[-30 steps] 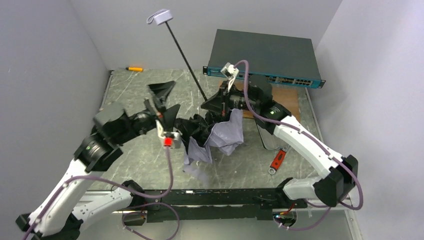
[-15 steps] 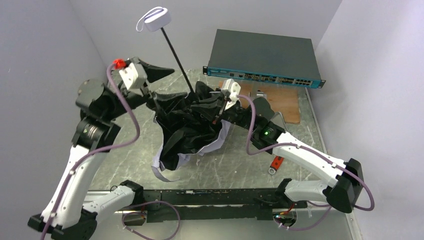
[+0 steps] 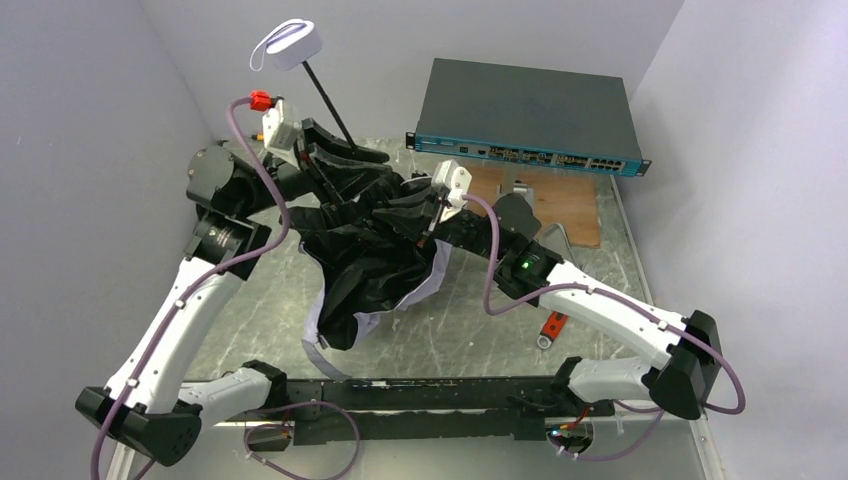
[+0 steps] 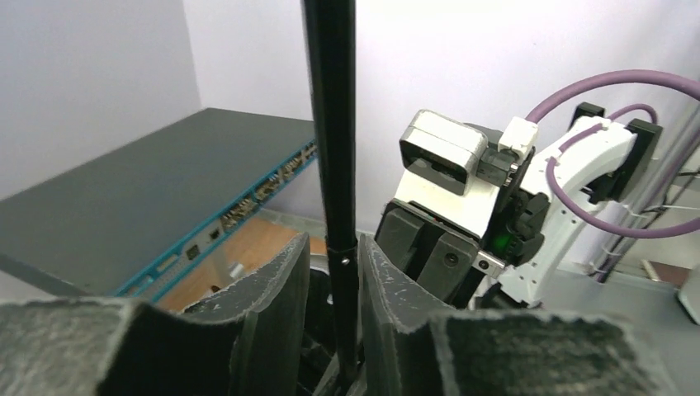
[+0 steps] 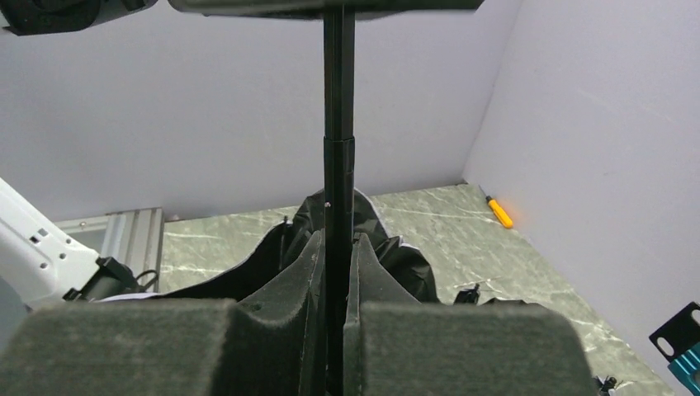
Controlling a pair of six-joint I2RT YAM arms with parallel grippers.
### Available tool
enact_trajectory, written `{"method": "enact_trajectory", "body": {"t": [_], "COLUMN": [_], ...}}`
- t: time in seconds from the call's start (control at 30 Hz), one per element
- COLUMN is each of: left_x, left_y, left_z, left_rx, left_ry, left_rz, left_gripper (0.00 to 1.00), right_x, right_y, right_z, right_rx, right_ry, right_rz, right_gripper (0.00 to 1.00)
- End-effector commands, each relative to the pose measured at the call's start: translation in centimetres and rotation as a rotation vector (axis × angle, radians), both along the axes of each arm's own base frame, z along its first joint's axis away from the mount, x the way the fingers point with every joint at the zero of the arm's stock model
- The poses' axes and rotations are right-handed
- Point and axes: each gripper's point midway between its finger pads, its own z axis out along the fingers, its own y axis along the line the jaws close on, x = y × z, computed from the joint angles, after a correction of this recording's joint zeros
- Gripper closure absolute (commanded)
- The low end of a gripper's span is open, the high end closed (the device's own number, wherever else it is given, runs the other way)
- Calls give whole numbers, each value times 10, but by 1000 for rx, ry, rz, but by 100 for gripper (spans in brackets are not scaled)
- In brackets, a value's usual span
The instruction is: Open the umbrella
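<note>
While the right gripper (image 5: 337, 247) is clamped tight low on the shaft (image 5: 338, 99) of the umbrella (image 3: 380, 240), whose canopy (image 3: 350, 290) hangs bunched above the table (image 3: 450, 325), we should hold that end steady. Higher up, the left gripper (image 4: 334, 252) is narrow around the same shaft, but we cannot tell if it squeezes yet; it should grip firmly, then pull straight toward the pale handle (image 3: 287, 45).
</note>
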Motion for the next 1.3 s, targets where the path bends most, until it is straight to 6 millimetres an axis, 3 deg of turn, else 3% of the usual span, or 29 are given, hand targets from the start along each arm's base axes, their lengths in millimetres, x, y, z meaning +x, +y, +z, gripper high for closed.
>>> {"method": "enact_trajectory", "body": {"t": [0.0, 0.03, 0.07, 0.13, 0.17, 0.2, 0.3, 0.33, 0.43, 0.5, 0.53, 0.6, 0.67, 0.73, 0.77, 0.8, 0.87, 0.97, 1.03, 1.1, 1.13, 1.17, 1.2, 1.23, 1.27], "left_x": [-17, -18, -17, -12, -7, 3, 33, 42, 77, 89, 83, 51, -5, -46, -50, -40, -6, 59, 68, 44, 15, -30, -51, -55, -42], "left_y": [-12, -13, -14, -12, -8, -2, 32, 44, 86, 103, 97, 58, 5, -21, -23, -17, 12, 71, 76, 35, 1, -34, -45, -46, -36], "left_z": [-6, -14, -21, -32, -36, -40, -51, -56, -79, -93, -98, -102, -109, -109, -102, -97, -87, -100, -105, -98, -99, -101, -101, -100, -100], "left_rx": [3, 24, 43, 86, 106, 124, 204, 245, 394, 478, 486, 439, 394, 353, 326, 326, 325, 411, 443, 384, 393, 406, 412, 409, 416], "left_ry": [-4, 8, 27, 33, 26, 27, -8, -37, -97, -159, -188, -196, -167, -155, -161, -152, -147, -126, -148, -126, -160, -231, -268, -260, -237], "left_rz": [-120, -130, -129, -98, -62, 1, 173, 224, 418, 505, 472, 325, 73, -78, -82, -29, 80, 320, 317, 184, 75, -74, -129, -131, -70], "left_gripper": [73, 92, 100, 100, 100, 100, 100, 100, 100, 100, 100, 100, 100, 100, 100, 100, 100, 100, 100, 100, 100, 100, 100, 100, 100], "right_x": [0, 0, 0, -1, 0, 1, 1, 2, 11, 18, 23, 28, 30, 29, 27, 25, 23, 19, 19, 17, 16, 16, 15, 15, 14], "right_y": [-10, -11, -12, -12, -13, -15, -32, -41, -75, -95, -103, -115, -120, -122, -123, -124, -129, -136, -139, -138, -135, -134, -133, -132, -132], "right_z": [56, 55, 54, 50, 46, 37, 23, 17, 8, 5, 4, 2, -3, -9, -12, -13, -16, -18, -19, -21, -24, -25, -26, -27, -27], "right_rx": [123, 115, 103, 78, 56, 12, -126, -156, -196, -210, -213, -215, -218, -230, -237, -246, -264, -271, -272, -264, -265, -265, -264, -267, -272], "right_ry": [-135, -147, -156, -163, -159, -146, -167, -146, -74, -30, -16, -1, 14, 32, 39, 45, 58, 60, 64, 72, 77, 80, 88, 95, 94], "right_rz": [-47, -52, -54, -53, -57, -66, -85, -105, -162, -206, -228, -257, -265, -259, -254, -250, -252, -258, -259, -246, -230, -220, -214, -207, -203], "right_gripper": [100, 100, 100, 96, 83, 64, 26, 17, 6, 1, 1, 0, 0, 0, 0, 0, 0, 0, 0, 0, 0, 0, 0, 0, 0]}}
